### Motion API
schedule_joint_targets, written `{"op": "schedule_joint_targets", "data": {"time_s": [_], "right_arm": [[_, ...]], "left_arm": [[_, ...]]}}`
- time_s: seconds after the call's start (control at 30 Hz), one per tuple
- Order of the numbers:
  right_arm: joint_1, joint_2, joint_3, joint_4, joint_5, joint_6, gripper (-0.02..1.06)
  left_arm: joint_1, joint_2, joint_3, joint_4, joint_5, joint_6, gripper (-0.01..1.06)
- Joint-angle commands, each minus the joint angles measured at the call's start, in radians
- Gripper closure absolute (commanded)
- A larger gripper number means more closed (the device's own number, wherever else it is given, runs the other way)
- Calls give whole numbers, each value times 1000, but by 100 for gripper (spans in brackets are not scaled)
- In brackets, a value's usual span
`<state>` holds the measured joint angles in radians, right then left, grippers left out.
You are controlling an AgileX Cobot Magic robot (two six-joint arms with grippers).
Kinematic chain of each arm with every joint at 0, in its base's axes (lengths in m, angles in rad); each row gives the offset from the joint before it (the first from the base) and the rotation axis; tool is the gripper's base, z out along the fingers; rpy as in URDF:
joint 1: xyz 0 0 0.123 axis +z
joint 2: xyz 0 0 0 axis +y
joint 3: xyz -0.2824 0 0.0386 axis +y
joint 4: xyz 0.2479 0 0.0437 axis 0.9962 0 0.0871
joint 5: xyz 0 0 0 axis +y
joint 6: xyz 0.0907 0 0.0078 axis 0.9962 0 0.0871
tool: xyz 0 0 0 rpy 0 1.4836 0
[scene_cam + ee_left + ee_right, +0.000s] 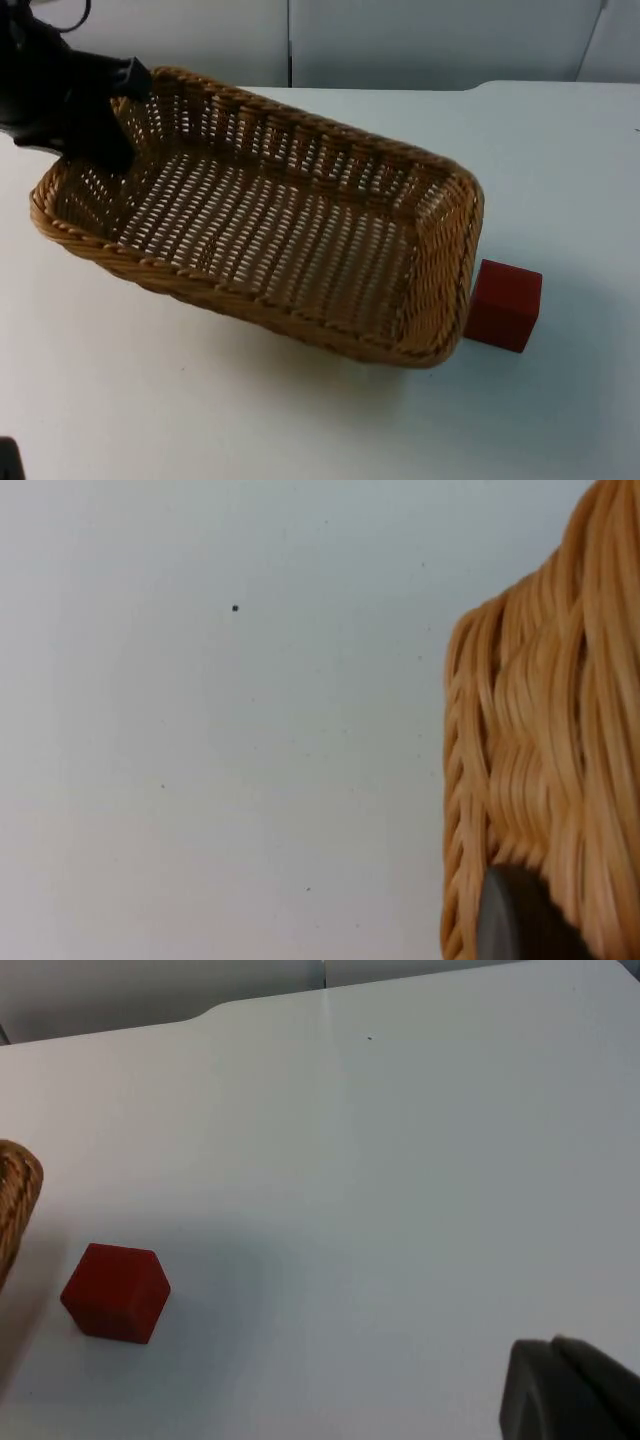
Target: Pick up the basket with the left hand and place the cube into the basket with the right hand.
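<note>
The woven wicker basket point(330, 135) hangs tilted over the table, its left end raised and a shadow under it. My left gripper point(118, 110) is shut on the rim at the basket's far left corner, and that rim point(540, 740) stands close in the left wrist view beside a black fingertip point(515, 920). A red cube point(505, 304) rests on the table just right of the basket's right end, apart from it. In the right wrist view the cube point(115, 1292) lies next to the basket's edge point(15, 1195), and my right gripper point(565, 1395) waits well away from it.
The grey partition wall point(400, 40) closes off the table at the back. White table top point(300, 420) stretches in front of the basket and to the right of the cube. A small dark object point(6, 460) sits at the front left edge.
</note>
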<state>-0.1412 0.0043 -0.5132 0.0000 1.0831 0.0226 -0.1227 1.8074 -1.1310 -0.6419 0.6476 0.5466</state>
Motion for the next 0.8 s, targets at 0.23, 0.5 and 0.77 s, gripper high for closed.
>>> {"op": "schedule_joint_targets", "data": {"time_s": [0.23, 0.5, 0.77], "right_arm": [[1, -4, 4, 6, -3, -3, 104], [1, -4, 4, 6, -3, -3, 104], [1, -4, 4, 6, -3, -3, 104]], "left_arm": [[42, -41, -9, -113, 55, -16, 105], [42, -41, -9, -109, 50, -16, 105], [42, -41, -9, -109, 15, -16, 105]]}}
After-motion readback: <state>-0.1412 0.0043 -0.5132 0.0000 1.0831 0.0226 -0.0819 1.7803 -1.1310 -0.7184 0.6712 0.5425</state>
